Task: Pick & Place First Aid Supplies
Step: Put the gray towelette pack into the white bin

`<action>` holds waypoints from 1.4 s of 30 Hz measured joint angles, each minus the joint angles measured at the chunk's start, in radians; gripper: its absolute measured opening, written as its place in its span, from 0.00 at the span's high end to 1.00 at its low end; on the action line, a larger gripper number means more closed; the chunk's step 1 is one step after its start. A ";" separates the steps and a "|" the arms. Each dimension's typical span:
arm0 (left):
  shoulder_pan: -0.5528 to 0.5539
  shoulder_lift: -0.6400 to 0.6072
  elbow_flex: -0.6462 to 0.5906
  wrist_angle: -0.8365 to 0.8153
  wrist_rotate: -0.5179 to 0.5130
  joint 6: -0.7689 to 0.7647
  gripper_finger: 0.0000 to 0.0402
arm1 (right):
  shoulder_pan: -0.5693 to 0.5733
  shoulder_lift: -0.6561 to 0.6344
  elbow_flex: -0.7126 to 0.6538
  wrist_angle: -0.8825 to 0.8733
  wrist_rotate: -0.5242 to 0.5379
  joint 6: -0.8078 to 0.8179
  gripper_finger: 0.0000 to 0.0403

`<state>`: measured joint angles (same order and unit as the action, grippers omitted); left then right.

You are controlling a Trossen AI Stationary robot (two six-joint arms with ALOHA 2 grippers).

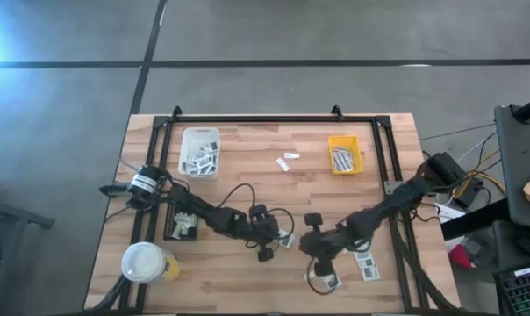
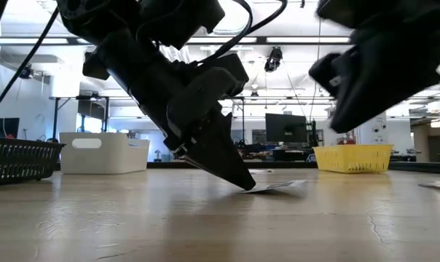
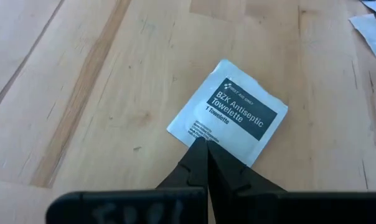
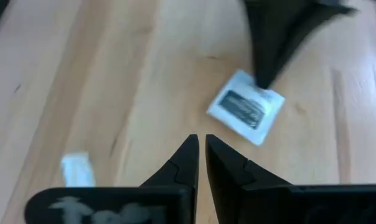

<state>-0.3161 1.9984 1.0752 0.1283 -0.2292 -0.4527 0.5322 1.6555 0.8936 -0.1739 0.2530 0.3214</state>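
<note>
Nearest the low camera we have the left gripper (image 2: 238,178), its dark fingers pressed together to a point on the near edge of a small flat white foil packet with a dark printed patch, an antiseptic towelette (image 3: 228,114). In the low view that edge looks pinned to the wood while the far side lifts a little, so we cannot say whether the packet is pinched or only pressed. It lies on the light butcher-block table (image 1: 247,281), between the two grippers near the front middle.

We judge the packet very light, thin and limp, with a slick foil skin; it will slide rather than rise if pushed flat. An edge or corner is the place to take it, ideally the raised side (a flat top grip offers nothing to bite).

Around it, from largest down: the white-lidded yellow tub at the front left corner, the white plastic bin (image 1: 200,153) of packets at the back left, the black mesh tray (image 1: 181,226) under the left arm, and the yellow mesh basket (image 1: 345,154) at the back right. The right gripper (image 4: 201,144) hovers close, fingers almost together and holding nothing. It crowds the packet from the other side and is what we would call most in the way. A few loose packets (image 1: 365,263) lie by the right arm, and small white pieces (image 1: 286,161) sit well apart at the back.
</note>
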 joint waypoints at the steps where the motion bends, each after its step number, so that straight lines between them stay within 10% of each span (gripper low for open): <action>1: 0.000 0.000 0.000 0.000 0.002 -0.005 1.00 | 0.013 -0.002 0.000 -0.004 0.000 -0.034 0.93; 27: 0.005 0.003 -0.013 0.009 0.029 -0.027 1.00 | 0.032 0.104 -0.017 -0.002 0.076 -0.615 0.67; 42: 0.008 0.003 -0.016 0.014 0.034 -0.027 1.00 | 0.056 0.252 0.063 0.005 0.360 -0.775 0.70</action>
<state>-0.3077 2.0010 1.0595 0.1425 -0.1954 -0.4797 0.5884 1.9077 0.9567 -0.1684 0.6133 -0.4532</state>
